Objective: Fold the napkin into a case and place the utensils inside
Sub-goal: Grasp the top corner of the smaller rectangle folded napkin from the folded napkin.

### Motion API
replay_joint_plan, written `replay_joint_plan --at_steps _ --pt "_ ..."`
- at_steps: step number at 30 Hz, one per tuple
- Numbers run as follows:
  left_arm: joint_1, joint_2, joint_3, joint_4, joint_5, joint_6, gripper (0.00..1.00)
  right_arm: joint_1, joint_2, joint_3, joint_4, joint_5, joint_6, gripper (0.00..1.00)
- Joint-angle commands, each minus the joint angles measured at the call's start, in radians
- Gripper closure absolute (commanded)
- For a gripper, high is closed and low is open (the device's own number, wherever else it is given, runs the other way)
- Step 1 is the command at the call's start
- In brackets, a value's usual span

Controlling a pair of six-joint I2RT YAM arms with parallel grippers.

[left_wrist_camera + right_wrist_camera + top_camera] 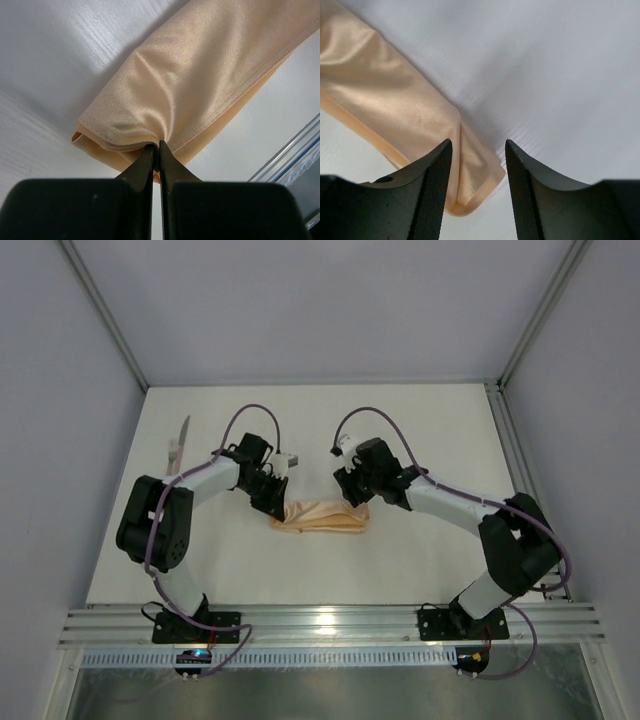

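Note:
The peach-orange napkin [322,517] lies folded into a narrow strip in the middle of the table. My left gripper [274,504] is at its left end. In the left wrist view my left gripper [157,146] is shut, pinching the layered edge of the napkin [200,75]. My right gripper [356,496] is at the strip's right end. In the right wrist view my right gripper [477,146] is open, with the jaws on either side of the napkin's [395,110] end corner and not touching it. Two utensils [178,445], a fork and a knife, lie at the far left.
The white table [450,430] is walled by grey panels on three sides. A metal rail [320,622] runs along the near edge, and also shows in the left wrist view [290,155].

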Motion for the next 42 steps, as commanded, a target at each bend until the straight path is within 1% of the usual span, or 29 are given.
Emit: replay_joint_plan --at_steps 1,2,3,4,5,7,9,10,13,21,24,27,35,38,42 --pt "0.013 -0.063 0.035 -0.013 0.032 -0.011 1.00 0.042 -0.186 -0.066 0.228 -0.021 -0.147 0.48" --pt "0.016 -0.068 0.036 -0.026 0.032 -0.010 1.00 0.087 -0.209 -0.136 0.304 -0.040 -0.202 0.46" --pt "0.018 -0.074 0.033 -0.027 0.032 -0.013 1.00 0.114 -0.238 -0.170 0.375 -0.056 -0.228 0.45" --pt "0.024 -0.074 0.029 -0.030 0.030 -0.016 1.00 0.140 -0.243 -0.199 0.501 -0.090 -0.260 0.45" --pt "0.025 -0.074 0.025 -0.030 0.032 -0.025 1.00 0.195 -0.242 -0.250 0.556 -0.101 -0.324 0.45" --pt "0.032 -0.072 0.022 -0.033 0.035 -0.030 1.00 0.243 -0.203 -0.285 0.703 -0.118 -0.377 0.41" --pt "0.035 -0.071 0.022 -0.039 0.039 -0.031 1.00 0.281 -0.157 -0.278 0.743 -0.135 -0.405 0.41" --pt "0.041 -0.071 0.024 -0.049 0.042 -0.031 1.00 0.286 -0.102 -0.263 0.743 -0.136 -0.405 0.40" --pt "0.045 -0.068 0.029 -0.059 0.050 -0.033 1.00 0.304 -0.018 -0.210 0.765 -0.155 -0.422 0.41" --pt "0.047 -0.057 0.022 -0.050 0.061 -0.048 1.00 0.324 0.071 -0.143 0.753 -0.208 -0.417 0.40" --pt "0.048 -0.051 0.030 -0.050 0.064 -0.048 1.00 0.327 0.093 -0.129 0.737 -0.262 -0.400 0.42" --pt "0.048 -0.043 0.032 -0.050 0.065 -0.048 1.00 0.339 0.116 -0.106 0.710 -0.270 -0.390 0.43" --pt "0.048 -0.042 0.025 -0.047 0.065 -0.048 1.00 0.342 0.185 -0.054 0.658 -0.224 -0.362 0.43" --pt "0.047 -0.045 0.027 -0.049 0.064 -0.048 1.00 0.341 0.203 -0.046 0.667 -0.167 -0.322 0.44" --pt "0.048 -0.045 0.027 -0.052 0.067 -0.048 1.00 0.342 0.209 -0.048 0.677 -0.164 -0.278 0.46"
